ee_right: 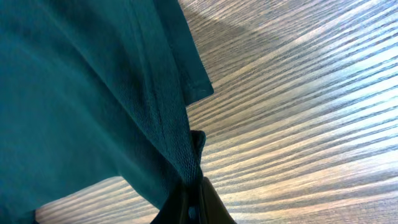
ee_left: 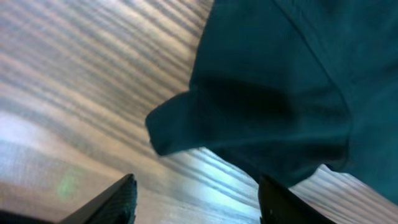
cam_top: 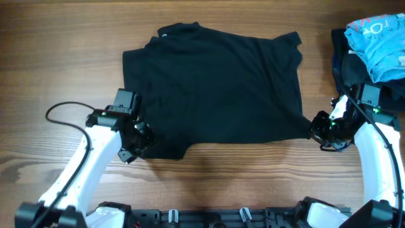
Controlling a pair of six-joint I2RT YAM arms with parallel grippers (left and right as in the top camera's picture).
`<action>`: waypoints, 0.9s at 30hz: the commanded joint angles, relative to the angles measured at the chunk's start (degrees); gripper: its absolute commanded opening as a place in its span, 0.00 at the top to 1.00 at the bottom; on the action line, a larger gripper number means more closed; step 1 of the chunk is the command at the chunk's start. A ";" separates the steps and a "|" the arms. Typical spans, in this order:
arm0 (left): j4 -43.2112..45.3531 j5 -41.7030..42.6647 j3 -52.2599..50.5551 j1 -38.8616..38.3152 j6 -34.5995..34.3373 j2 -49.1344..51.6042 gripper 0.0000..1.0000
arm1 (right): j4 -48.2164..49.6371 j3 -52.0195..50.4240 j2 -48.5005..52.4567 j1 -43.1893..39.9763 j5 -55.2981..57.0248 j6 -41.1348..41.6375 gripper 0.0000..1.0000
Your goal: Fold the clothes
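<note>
Wood-grain tabletop [cam_top: 63,50], pale brown with long streaks running across it, fills the overhead view. Near its middle lies the black T-shirt [cam_top: 215,88], soft matte fabric spread flat in a rough rectangle, its collar toward the far edge and a short sleeve jutting at the far right corner. The near left corner droops into a rounded flap beside the left gripper [cam_top: 136,144]. In the left wrist view that gripper's dark fingers [ee_left: 121,200] stand apart with bare wood between them and clasp nothing; a limp, curled fold of the shirt hangs just beyond them, its edge reaching over the right-hand finger. The right gripper [cam_top: 316,130] sits at the shirt's near right corner, and the right wrist view shows its jaws pinched tight on a gathered ridge of the knit cloth, the hem seam running up from the grip. At the far right of the table a crumpled light-blue garment [cam_top: 380,38] with pale lettering rests on a dark folded stack [cam_top: 342,63].
</note>
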 commanded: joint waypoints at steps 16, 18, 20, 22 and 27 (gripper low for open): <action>6.47 -2.47 0.57 -0.31 8.90 13.55 0.96 | 1.25 0.70 -1.11 0.22 -0.90 -0.55 0.96; 6.25 -0.55 0.59 -0.31 8.92 13.22 0.96 | 1.44 0.70 -1.11 0.22 -0.92 -0.52 0.96; 4.79 1.16 0.63 -0.31 8.90 11.67 0.96 | 1.22 0.70 -1.11 0.22 -0.92 -0.52 0.96; 2.89 1.31 0.63 -0.31 8.52 8.76 0.96 | 0.52 0.70 -1.11 0.22 -1.44 -0.48 0.96; -3.69 0.85 0.63 -0.31 4.92 -5.09 0.96 | -3.28 0.70 -3.08 0.22 -1.79 -0.28 0.96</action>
